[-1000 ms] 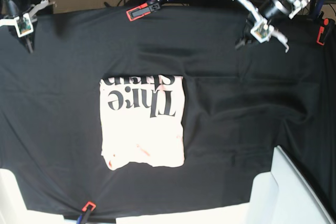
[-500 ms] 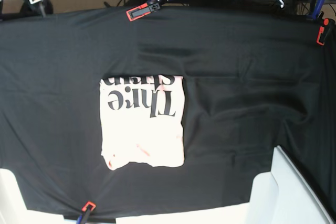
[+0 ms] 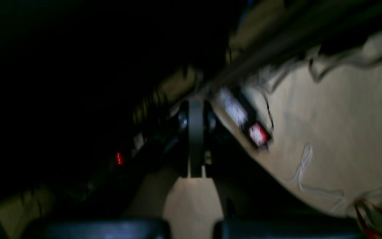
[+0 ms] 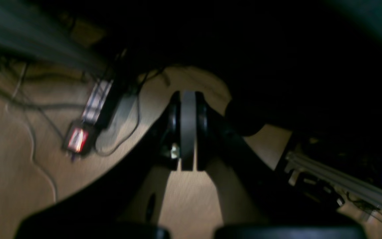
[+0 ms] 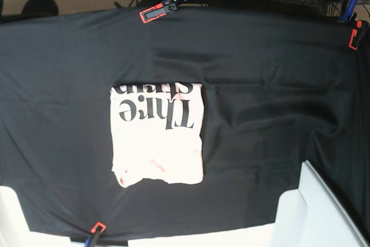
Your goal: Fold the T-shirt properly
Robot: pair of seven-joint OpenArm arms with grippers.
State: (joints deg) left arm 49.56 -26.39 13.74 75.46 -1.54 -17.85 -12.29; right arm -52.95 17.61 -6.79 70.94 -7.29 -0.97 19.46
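1. In the base view you see the T-shirt [image 5: 156,133] lying folded into a rough square on the black cloth [image 5: 272,102], a little left of the middle. Its black lettering faces up along the far edge, upside down from this camera, and the near left corner is slightly rumpled. A clamp [image 5: 171,4] pins the cloth at the far edge, another clamp [image 5: 354,34] grips the far right corner, and a third clamp [image 5: 94,231] holds the near edge on the left. A white panel [image 5: 315,212] rises at the near right. You see neither claw over the cloth here.

2. In the left wrist view the picture is dark and blurred. You see the left gripper [image 3: 196,174] with its two fingers pressed together into one strip, with nothing pinched between them. Beyond it lies a pale floor [image 3: 343,132] with loose cables and a power strip [image 3: 244,119] carrying a red switch. The T-shirt does not show here.

3. In the right wrist view, also blurred, the right gripper [image 4: 187,167] has its fingers pressed together too, empty. Beneath it you see the same pale floor [image 4: 12,149], a power strip [image 4: 90,113] with a red switch, and a metal rail [image 4: 340,181] at the right. The T-shirt does not show here either.
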